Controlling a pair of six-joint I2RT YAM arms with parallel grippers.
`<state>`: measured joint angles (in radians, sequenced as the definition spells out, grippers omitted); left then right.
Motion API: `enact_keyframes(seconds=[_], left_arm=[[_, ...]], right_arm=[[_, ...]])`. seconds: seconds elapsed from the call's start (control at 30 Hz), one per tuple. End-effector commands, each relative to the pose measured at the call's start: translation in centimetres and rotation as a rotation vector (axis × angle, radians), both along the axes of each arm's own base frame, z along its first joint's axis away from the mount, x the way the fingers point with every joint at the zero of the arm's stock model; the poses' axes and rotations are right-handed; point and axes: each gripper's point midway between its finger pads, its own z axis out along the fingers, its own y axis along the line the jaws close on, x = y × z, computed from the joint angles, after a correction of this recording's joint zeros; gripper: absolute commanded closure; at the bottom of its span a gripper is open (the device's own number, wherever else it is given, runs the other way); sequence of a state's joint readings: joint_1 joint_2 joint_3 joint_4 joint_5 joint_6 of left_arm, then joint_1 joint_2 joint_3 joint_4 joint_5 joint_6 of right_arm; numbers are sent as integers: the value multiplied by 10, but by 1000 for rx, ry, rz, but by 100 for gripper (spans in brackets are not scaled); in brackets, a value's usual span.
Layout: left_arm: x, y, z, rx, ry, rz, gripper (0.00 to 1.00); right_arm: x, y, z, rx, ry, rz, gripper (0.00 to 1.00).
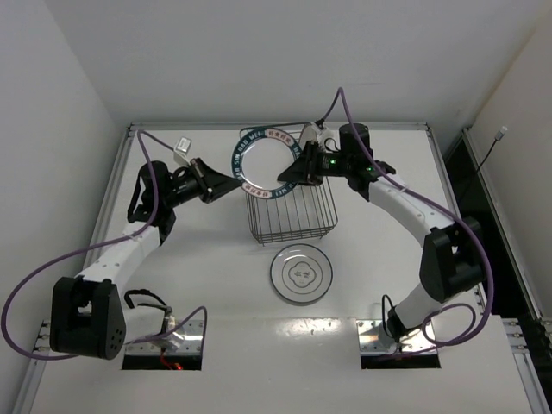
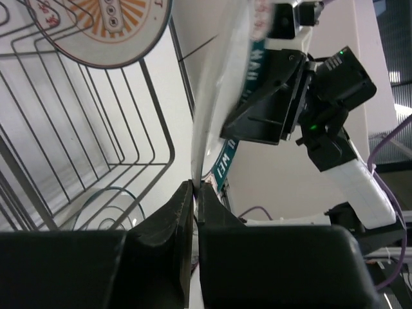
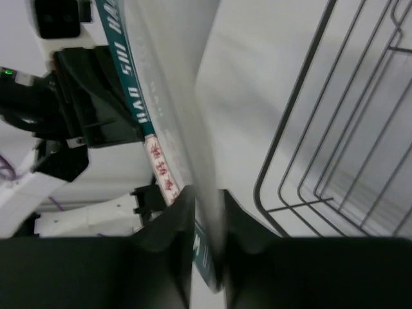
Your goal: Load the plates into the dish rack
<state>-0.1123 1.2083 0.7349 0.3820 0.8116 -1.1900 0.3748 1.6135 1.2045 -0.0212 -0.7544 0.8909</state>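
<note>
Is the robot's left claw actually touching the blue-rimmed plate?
Touching. The left wrist view shows the left gripper closed on the edge of the blue-rimmed plate, with its fingers pressed against both faces and no gap.

White table (image 1: pixel 207 285) carrying a dark wire dish rack (image 1: pixel 293 220) and one loose plate (image 1: pixel 302 274).
The dish rack stands on the far middle of the table. The plate, white with a thin dark ring and a small grey centre mark, lies flat just on the near side of the rack, not touching it. Two arm mounts sit at the near edge, well apart from the rack: one near-left (image 1: pixel 164 336), one near-right (image 1: pixel 401 335).
</note>
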Motion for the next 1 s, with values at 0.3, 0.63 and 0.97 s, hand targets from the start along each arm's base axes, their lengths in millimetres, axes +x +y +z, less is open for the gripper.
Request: enact_keyframes(seconds=[0.3, 0.63, 0.97], left_arm=[[22, 31, -38, 361, 82, 61, 21], [30, 90, -55, 522, 163, 175, 15], [23, 109, -66, 558, 202, 189, 15]], right_arm=[[58, -81, 55, -363, -196, -426, 100], [107, -140, 28, -991, -191, -641, 100], [143, -120, -10, -1221, -245, -624, 100]])
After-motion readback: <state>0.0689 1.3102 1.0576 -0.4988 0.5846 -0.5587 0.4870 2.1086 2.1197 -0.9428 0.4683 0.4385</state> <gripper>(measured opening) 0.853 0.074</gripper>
